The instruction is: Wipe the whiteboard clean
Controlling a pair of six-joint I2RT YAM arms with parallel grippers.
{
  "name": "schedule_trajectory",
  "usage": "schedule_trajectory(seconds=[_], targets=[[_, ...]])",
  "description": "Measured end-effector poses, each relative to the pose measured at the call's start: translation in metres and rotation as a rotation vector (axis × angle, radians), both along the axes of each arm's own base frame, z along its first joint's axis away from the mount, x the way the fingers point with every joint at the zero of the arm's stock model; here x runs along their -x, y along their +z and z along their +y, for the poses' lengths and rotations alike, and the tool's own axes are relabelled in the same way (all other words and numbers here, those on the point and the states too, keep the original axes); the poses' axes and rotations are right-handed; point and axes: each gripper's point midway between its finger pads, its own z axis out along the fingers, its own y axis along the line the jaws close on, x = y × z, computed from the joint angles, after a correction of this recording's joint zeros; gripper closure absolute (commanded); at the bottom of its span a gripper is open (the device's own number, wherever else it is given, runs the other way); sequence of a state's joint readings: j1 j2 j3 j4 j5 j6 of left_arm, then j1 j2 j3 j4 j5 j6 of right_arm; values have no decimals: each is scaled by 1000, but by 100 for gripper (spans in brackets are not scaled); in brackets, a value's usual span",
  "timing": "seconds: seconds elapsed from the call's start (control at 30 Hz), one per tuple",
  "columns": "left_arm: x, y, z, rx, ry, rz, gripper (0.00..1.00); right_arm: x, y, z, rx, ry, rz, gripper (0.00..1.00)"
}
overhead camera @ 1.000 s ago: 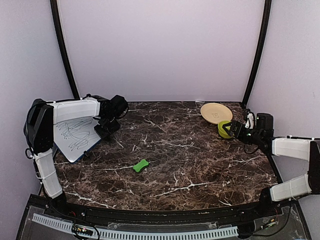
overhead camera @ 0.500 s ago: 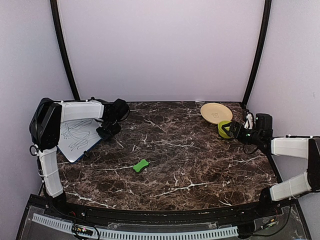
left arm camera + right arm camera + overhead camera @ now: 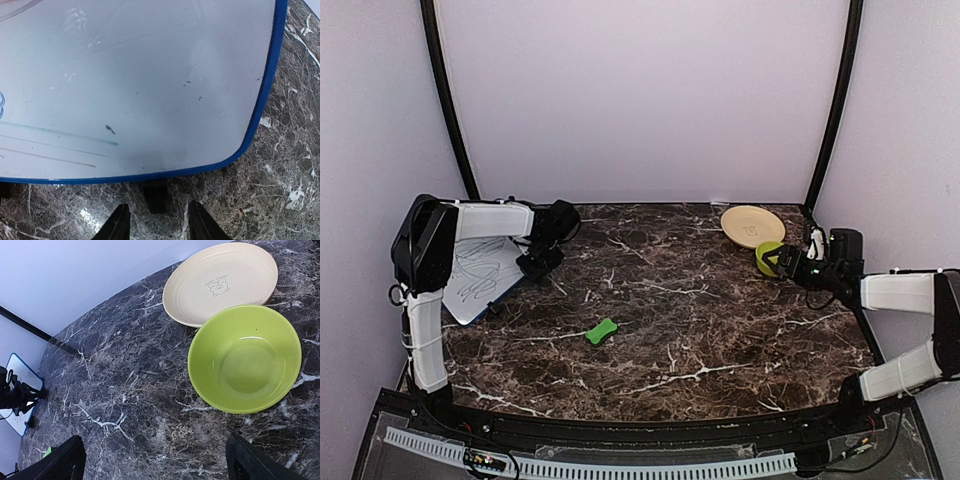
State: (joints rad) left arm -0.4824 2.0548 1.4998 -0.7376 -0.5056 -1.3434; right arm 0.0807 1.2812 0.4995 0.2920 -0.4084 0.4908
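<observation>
- The small green eraser (image 3: 602, 331) lies alone in the near-middle of the worktop (image 3: 700, 350). It is well apart from both hands, so by my judgement no wiping is under way.
- The whiteboard (image 3: 480, 278) sits at the left edge of the worktop, partly under the left arm. Dark scribbles cover the part that shows from above.
- In the left wrist view the board's near corner is mostly bare, with a few faint lines and specks. The erasing looks barely begun, if at all.
- What is left, as I judge it, is to fetch the eraser, bring it to the board and rub off the marks.
- The left hand (image 3: 156, 220) hovers just off the board's blue rim with its fingers apart and nothing clamped between them. A small dark block shows below the rim ahead of them, and I cannot tell what it is.
- The right hand (image 3: 155, 460) is on the far right, spread wide and empty, just short of a lime-green bowl (image 3: 245, 357).
- A cream plate (image 3: 220, 282) lies behind the bowl, and their rims touch or overlap.
- The worktop is dark brown marble-patterned stone with white veins and looks hard and smooth.
- Plain pale lilac walls (image 3: 640, 100) enclose it, with two curved black posts (image 3: 446, 95) at the back corners.
</observation>
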Motion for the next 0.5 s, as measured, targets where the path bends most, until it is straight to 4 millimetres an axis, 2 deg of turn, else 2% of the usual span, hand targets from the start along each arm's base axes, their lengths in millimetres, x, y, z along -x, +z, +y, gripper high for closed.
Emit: schedule_trajectory(seconds=[0.13, 0.33, 0.5], targets=[[-2, -3, 3, -1, 13, 2, 64, 0, -3, 1, -1, 3, 10, 1], [-6, -5, 4, -3, 20, 1, 65, 0, -5, 1, -4, 8, 12, 2], [-10, -8, 2, -3, 20, -1, 72, -1, -6, 2, -5, 12, 14, 1]])
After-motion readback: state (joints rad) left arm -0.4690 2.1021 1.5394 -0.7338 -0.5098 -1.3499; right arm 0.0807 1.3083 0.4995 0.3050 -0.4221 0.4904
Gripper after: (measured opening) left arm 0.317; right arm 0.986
